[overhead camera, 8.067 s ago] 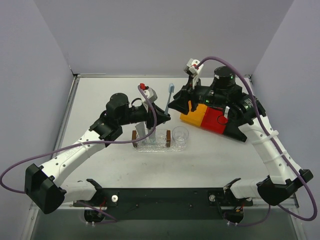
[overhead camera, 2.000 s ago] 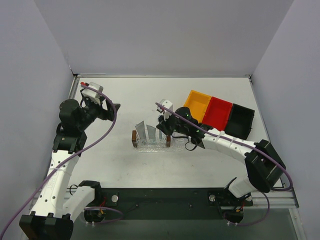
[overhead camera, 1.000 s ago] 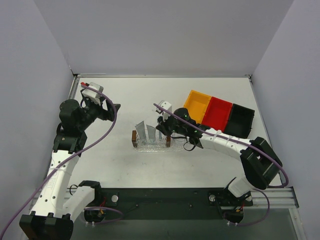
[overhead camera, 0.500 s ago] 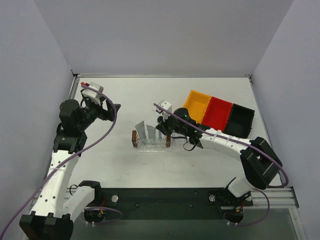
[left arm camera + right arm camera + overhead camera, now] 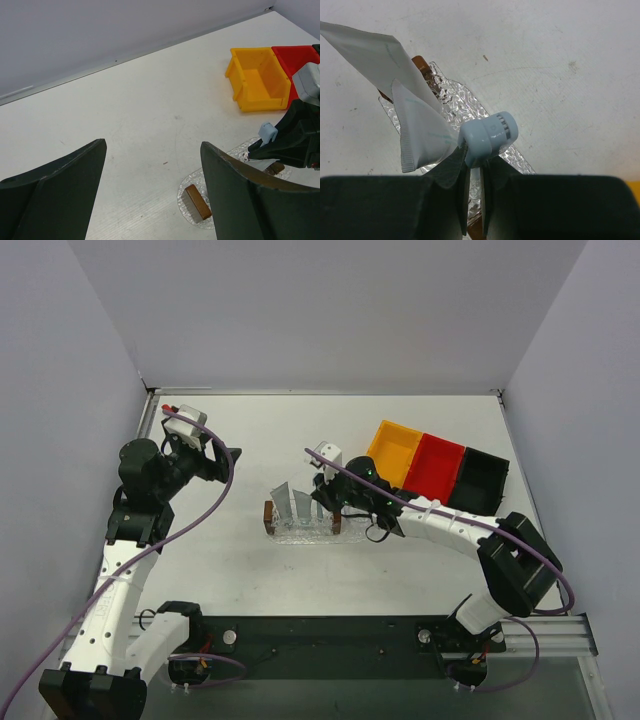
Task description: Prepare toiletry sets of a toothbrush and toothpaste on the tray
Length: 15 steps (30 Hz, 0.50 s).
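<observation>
Pale blue plastic fills the middle of the right wrist view: the head end of the toothbrush point(image 5: 488, 136), pinched between the closed fingers of the right gripper point(image 5: 475, 167) and held roughly upright, end-on to the camera, over the tray point(image 5: 465, 102). How far its lower end reaches into the tray is hidden. The toothpaste point(image 5: 420, 132) stands propped in the tray just beside the brush, its crimped edge touching or nearly touching the fingers, with a second tube point(image 5: 367, 47) leaning behind it near a brown block point(image 5: 418, 65).

The left gripper point(image 5: 215, 462) hovers well apart on the left of the table, its fingers point(image 5: 55, 195) spread wide and holding nothing.

The brush is likely light, stiff and slick, so a narrow pinch at one end lets it swing; a hold nearer the thick middle of the handle would steady it. The tubes look soft and thin-walled, easily toppled by a nudge, and are best taken across the flat faces near the crimp. The tray looks light enough to slide if bumped
</observation>
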{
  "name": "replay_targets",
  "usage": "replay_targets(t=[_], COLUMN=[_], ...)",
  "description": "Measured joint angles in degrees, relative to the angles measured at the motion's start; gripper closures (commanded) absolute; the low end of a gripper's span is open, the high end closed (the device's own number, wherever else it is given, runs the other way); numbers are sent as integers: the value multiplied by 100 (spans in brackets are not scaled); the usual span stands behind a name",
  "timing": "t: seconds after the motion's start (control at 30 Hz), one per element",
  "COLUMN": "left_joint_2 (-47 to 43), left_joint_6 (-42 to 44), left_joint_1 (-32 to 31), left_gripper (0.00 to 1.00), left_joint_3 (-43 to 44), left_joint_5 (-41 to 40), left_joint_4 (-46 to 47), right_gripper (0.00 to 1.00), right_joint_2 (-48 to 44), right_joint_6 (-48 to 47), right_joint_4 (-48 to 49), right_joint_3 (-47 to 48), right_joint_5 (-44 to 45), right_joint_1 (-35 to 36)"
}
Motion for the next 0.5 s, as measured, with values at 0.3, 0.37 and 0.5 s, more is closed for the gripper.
replay_targets(t=[0.3, 0.37, 0.5], left_joint_2=[0, 0, 0], left_joint_6=[0, 0, 0], left_joint_1=[0, 0, 0], left_gripper=[14, 14, 14], left_joint_3=[0, 0, 0], left_joint_5=[-2, 0, 0], left_joint_4=[0, 0, 0], right_gripper=[91, 87, 84], right_joint_2=[0, 0, 0], right_joint_6=[-2, -2, -2], right_joint_4=[0, 0, -11], right_joint_3=[0, 0, 0], right_joint_5=[9, 20, 26], right_joint_1=[7, 7, 7])
